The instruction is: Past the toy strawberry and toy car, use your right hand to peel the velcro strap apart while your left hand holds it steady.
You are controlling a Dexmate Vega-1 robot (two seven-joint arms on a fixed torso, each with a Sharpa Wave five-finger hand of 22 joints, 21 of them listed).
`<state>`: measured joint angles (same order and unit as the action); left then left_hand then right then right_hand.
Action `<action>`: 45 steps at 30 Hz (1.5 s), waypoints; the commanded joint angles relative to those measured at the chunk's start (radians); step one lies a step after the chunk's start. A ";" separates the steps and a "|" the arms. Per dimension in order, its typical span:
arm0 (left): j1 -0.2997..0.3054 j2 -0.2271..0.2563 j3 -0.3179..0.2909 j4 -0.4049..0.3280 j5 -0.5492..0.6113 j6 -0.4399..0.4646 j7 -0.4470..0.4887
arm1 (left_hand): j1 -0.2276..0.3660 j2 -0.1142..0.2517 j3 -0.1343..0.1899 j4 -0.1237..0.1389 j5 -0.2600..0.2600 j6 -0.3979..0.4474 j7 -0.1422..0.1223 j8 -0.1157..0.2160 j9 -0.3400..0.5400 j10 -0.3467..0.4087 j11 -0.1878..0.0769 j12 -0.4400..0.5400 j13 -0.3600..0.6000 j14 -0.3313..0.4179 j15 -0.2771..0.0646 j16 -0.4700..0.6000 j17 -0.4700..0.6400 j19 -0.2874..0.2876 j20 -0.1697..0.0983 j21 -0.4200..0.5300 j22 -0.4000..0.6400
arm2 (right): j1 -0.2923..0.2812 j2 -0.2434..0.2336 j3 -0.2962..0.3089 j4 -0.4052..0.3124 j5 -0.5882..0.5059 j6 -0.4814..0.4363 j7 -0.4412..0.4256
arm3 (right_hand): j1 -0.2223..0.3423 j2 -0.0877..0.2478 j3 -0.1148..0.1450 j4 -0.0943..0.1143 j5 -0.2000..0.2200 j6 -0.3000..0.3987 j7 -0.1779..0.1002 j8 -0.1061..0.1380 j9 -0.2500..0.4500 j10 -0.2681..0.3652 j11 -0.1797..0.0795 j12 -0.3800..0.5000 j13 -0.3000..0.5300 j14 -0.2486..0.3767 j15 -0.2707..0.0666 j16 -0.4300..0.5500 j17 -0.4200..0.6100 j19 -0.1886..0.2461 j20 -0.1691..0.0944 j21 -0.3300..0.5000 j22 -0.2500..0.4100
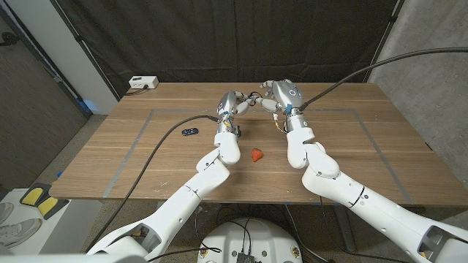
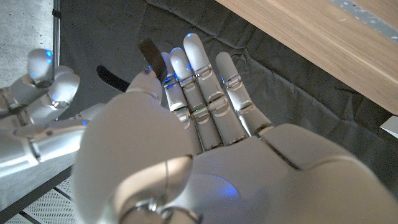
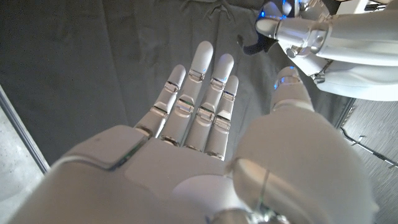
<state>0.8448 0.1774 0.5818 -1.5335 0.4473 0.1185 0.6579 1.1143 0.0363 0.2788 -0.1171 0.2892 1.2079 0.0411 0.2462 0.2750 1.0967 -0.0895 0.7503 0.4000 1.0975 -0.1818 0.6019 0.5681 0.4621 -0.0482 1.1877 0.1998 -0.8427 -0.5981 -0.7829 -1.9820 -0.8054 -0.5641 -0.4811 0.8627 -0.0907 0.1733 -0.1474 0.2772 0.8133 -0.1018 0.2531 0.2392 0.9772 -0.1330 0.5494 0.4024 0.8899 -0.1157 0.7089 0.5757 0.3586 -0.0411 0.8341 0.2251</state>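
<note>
While both hands meet above the desk's (image 1: 146, 157) far side, at twelve o'clock from the toy strawberry (image 1: 256, 155), the left hand (image 1: 232, 107) pinches the black velcro strap (image 2: 149, 51) steady; the right hand (image 1: 281, 95), fingers spread straight, grips nothing yet. The toy car (image 1: 190, 132) sits at nine o'clock.

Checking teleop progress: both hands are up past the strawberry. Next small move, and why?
Probably bring the right hand in to pinch the strap's free end. The left hand pinches the strap at thumb and fingertip, lifted off the table, while the right hand's fingers are spread and empty.
</note>
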 commanded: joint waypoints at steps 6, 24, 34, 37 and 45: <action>0.009 0.010 0.012 -0.018 -0.004 -0.001 0.002 | 0.003 0.004 0.003 0.008 0.006 0.004 0.012 -0.006 0.007 0.070 -0.063 -0.009 0.002 0.027 -0.030 -0.005 0.004 -0.006 -0.004 0.009 0.001 | 0.035 0.052 -0.055 0.070 -0.087 -0.089 -0.020 | 0.071 0.027 -0.003 -0.003 0.023 0.034 -0.002 0.005 0.009 0.007 -0.013 0.051 0.058 0.013 -0.116 0.044 0.064 0.018 -0.018 0.030 0.012; 0.011 0.026 0.015 -0.022 -0.012 -0.032 -0.004 | 0.004 0.003 0.002 0.010 0.005 0.006 0.010 -0.010 0.014 0.074 -0.063 -0.014 0.009 0.033 -0.030 -0.013 0.008 -0.010 -0.006 0.019 -0.001 | 0.070 0.046 -0.063 0.137 -0.072 -0.056 -0.021 | 0.123 0.055 -0.003 0.003 0.036 0.079 -0.012 0.003 0.000 0.032 -0.013 0.088 0.096 0.030 -0.116 0.045 0.081 0.034 -0.040 0.063 0.020; 0.006 0.033 0.018 -0.018 -0.013 -0.021 -0.023 | 0.005 0.003 0.002 0.012 0.004 0.008 0.010 -0.013 0.018 0.074 -0.063 -0.019 0.011 0.033 -0.031 -0.019 0.010 -0.011 -0.006 0.024 -0.002 | 0.066 0.045 -0.064 0.160 -0.084 -0.018 -0.105 | 0.177 0.164 0.023 0.024 0.039 0.163 -0.019 0.007 -0.015 0.082 -0.007 0.086 0.067 0.087 -0.116 0.047 0.092 0.053 -0.076 0.117 0.033; 0.003 0.034 0.018 -0.015 -0.014 -0.019 -0.026 | 0.005 0.003 0.002 0.013 0.004 0.007 0.009 -0.013 0.020 0.074 -0.064 -0.019 0.014 0.034 -0.031 -0.020 0.011 -0.011 -0.006 0.026 -0.002 | 0.064 0.042 -0.065 0.155 -0.087 -0.020 -0.101 | 0.171 0.179 0.022 0.033 0.034 0.172 -0.018 0.005 -0.018 0.085 -0.003 0.079 0.057 0.087 -0.115 0.041 0.093 0.049 -0.078 0.124 0.035; -0.002 0.034 0.017 -0.007 -0.020 -0.033 -0.022 | 0.005 0.004 0.002 0.015 0.003 0.010 0.009 -0.015 0.022 0.076 -0.065 -0.021 0.017 0.037 -0.030 -0.023 0.013 -0.012 -0.007 0.030 -0.003 | 0.071 0.039 -0.073 0.155 -0.105 -0.030 -0.090 | 0.209 0.187 0.018 0.014 0.014 0.244 -0.028 0.019 -0.025 0.139 -0.018 0.093 0.064 0.124 -0.117 0.048 0.112 0.058 -0.092 0.167 0.042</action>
<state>0.8493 0.2086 0.5985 -1.5500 0.4328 0.0956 0.6389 1.1140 0.0360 0.2788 -0.1086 0.2885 1.2134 0.0467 0.2336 0.2952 1.0991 -0.0875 0.7318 0.4151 1.1076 -0.1784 0.5804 0.5773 0.4512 -0.0483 1.2109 0.1952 -0.7781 -0.5536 -0.8478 -1.8319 -0.8924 -0.5947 -0.5666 1.0465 0.0953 0.1890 -0.1194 0.2978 1.0300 -0.1290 0.2624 0.2124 1.0979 -0.1467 0.6303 0.4551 0.9947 -0.1511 0.7512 0.6776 0.4033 -0.0430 0.9847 0.2628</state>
